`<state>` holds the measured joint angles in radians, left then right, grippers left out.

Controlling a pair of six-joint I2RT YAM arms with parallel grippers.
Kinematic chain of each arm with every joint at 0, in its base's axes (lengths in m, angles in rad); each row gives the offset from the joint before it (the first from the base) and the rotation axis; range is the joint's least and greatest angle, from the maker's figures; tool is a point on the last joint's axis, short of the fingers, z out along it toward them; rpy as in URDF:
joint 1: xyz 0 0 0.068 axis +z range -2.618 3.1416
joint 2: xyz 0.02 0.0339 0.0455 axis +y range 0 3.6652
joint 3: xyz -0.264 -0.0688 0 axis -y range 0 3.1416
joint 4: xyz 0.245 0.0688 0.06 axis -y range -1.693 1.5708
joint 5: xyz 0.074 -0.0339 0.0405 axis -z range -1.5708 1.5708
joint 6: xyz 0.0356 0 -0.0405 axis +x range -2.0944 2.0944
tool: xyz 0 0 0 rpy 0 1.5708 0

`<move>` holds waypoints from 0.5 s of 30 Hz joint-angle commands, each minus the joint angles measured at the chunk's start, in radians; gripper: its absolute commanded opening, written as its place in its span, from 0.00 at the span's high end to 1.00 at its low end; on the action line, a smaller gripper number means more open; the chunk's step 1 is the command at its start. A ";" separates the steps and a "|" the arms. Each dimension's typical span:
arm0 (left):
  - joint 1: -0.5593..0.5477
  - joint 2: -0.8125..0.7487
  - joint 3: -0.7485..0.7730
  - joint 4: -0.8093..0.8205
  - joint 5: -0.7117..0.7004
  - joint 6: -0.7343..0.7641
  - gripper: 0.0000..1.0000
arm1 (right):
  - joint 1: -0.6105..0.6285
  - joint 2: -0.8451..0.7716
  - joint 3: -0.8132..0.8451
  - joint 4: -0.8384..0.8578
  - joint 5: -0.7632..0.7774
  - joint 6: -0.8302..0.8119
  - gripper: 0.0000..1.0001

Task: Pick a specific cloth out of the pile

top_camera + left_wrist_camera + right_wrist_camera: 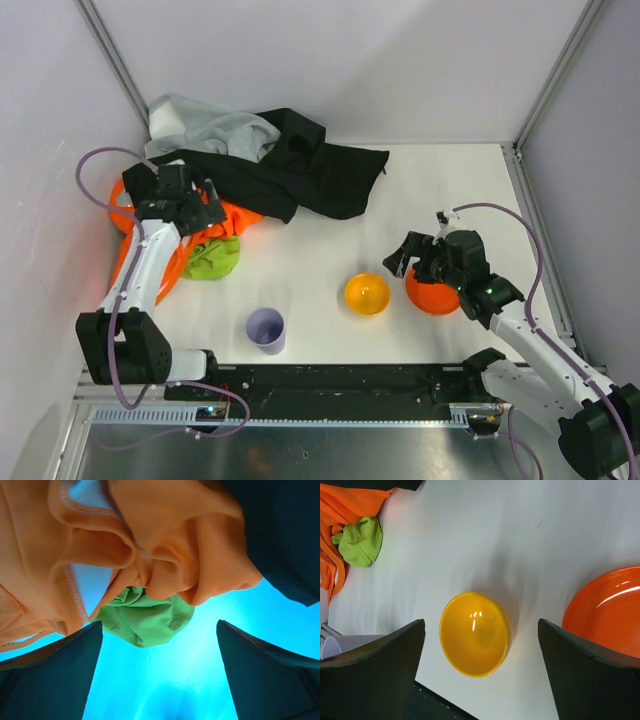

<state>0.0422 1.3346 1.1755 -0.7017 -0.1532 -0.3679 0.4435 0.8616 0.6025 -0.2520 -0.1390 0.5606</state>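
Note:
The lime-green cloth point(212, 258) lies bunched on the table at the near edge of the pile point(290, 170), partly tucked under the orange garment point(140, 235). In the left wrist view the cloth point(145, 621) peeks out below orange folds point(165, 545), just beyond the fingertips. My left gripper point(208, 207) hovers over the orange garment beside the cloth, open point(159, 630) with nothing between its fingers. My right gripper point(408, 255) is open point(481, 625) and angled toward the yellow bowl point(474, 634), holding nothing. From there the cloth point(362, 542) shows far off at the upper left.
The pile's black garment spreads across the back middle, with a grey one point(210, 130) behind it by the left wall. A yellow bowl point(367, 294), an orange bowl point(432, 293) and a lilac cup point(266, 329) stand near the front edge.

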 commanded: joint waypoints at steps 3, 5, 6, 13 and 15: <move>-0.090 0.073 0.008 0.007 -0.120 0.091 0.00 | 0.009 0.011 0.002 0.035 0.009 -0.001 0.01; -0.093 0.111 0.021 0.007 -0.131 0.093 0.00 | 0.009 0.012 0.002 0.034 0.011 -0.001 0.01; -0.094 0.129 0.026 0.007 -0.140 0.093 0.01 | 0.009 0.012 0.002 0.033 0.012 -0.001 0.01; -0.093 0.281 0.088 0.006 -0.226 0.101 0.00 | 0.010 0.032 0.002 0.040 0.010 0.000 0.01; -0.093 0.323 0.110 0.006 -0.245 0.102 0.00 | 0.011 0.044 0.002 0.047 0.006 0.001 0.01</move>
<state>-0.0502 1.6051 1.2133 -0.7055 -0.3157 -0.2935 0.4465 0.8886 0.6025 -0.2485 -0.1394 0.5610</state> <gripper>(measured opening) 0.995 0.993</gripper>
